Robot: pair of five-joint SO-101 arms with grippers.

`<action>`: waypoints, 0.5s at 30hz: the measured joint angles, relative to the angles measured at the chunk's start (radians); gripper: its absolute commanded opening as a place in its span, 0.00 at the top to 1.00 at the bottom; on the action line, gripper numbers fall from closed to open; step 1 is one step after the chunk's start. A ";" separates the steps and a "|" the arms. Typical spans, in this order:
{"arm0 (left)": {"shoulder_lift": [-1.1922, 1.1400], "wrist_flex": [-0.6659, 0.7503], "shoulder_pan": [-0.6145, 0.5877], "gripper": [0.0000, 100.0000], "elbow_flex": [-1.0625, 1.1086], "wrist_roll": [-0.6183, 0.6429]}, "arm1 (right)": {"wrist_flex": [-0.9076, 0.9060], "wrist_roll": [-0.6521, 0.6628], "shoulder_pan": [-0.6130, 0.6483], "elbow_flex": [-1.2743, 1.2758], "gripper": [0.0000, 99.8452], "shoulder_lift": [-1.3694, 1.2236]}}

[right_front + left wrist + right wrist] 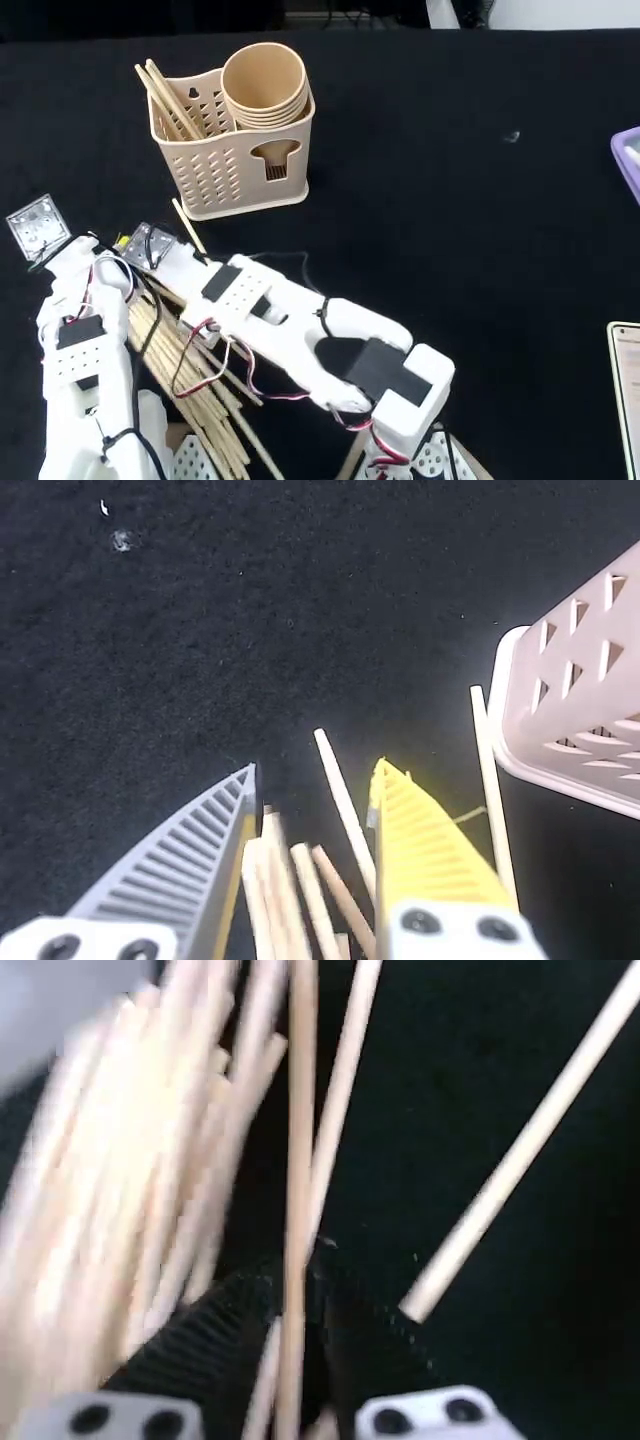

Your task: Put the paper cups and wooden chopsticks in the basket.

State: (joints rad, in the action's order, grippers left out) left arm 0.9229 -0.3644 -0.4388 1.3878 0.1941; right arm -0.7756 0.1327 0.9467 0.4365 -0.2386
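A beige perforated plastic basket (230, 170) stood upright toward the far left of the black cloth-covered bench (450, 220). Its right compartment held a nested stack of tan paper cups (265, 85), mouths up. In its left compartment, several basket chopsticks (168, 100) leaned out over the rim. One loose wooden chopstick (188, 228) lay on the bench just in front of the basket. The left wrist view showed it just beside the basket's corner; whether they touched could not be told.

A heap of pale wooden chopsticks (200, 400) lay near the front edge, between and partly under the two white arms. The left arm (75, 340) stood along the left side, pointing away. The left end effector (315, 770), with one grey finger and one yellow, hung low over the far end of the heap. Its fingers were apart, and several sticks lay between them ungripped.

The right arm (300, 330) stretched from its base at the front across to the heap. The black-fingered right end effector (297, 1282) was clamped on a single wooden chopstick (298, 1110), which ran straight out between the fingers. The heap lay close beside it, and a slanted stick (520, 1150) lay apart on the other side. A purple object (628, 160) sat at the bench's right edge.
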 measured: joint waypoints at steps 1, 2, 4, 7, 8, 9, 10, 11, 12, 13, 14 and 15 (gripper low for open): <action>0.000 0.000 0.000 0.81 0.000 0.000 | -0.011 0.002 -0.011 0.000 0.99 0.000; 0.000 0.000 0.000 0.81 0.000 0.000 | -0.021 0.000 -0.021 0.000 0.99 0.000; 0.000 0.000 0.000 0.81 0.000 0.000 | -0.058 0.002 -0.041 -0.002 0.99 0.020; 0.000 0.000 0.000 0.81 0.000 0.000 | -0.101 0.003 -0.077 0.005 0.99 0.087; 0.000 0.000 0.000 0.81 0.000 0.000 | -0.103 0.003 -0.083 0.014 0.99 0.118; 0.000 0.000 0.000 0.81 0.000 0.000 | -0.103 0.003 -0.087 0.028 0.99 0.147; 0.000 0.000 0.000 0.81 0.000 0.000 | -0.100 0.003 -0.087 0.049 0.99 0.173; 0.000 0.000 0.000 0.81 0.000 0.000 | -0.089 0.003 -0.087 0.072 0.99 0.195; 0.000 0.000 0.000 0.81 0.000 0.000 | -0.077 0.003 -0.084 0.095 0.99 0.213; 0.000 0.000 0.000 0.81 0.000 0.000 | -0.066 0.003 -0.084 0.112 0.99 0.229; 0.000 0.000 0.000 0.81 0.000 0.000 | -0.057 0.003 -0.084 0.127 0.99 0.244; 0.000 0.000 0.000 0.81 0.000 0.000 | -0.054 0.003 -0.084 0.132 0.99 0.253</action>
State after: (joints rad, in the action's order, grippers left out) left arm 0.9229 -0.3644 -0.4388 1.3878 0.1941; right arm -0.8293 0.1358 0.8623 0.5685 0.0146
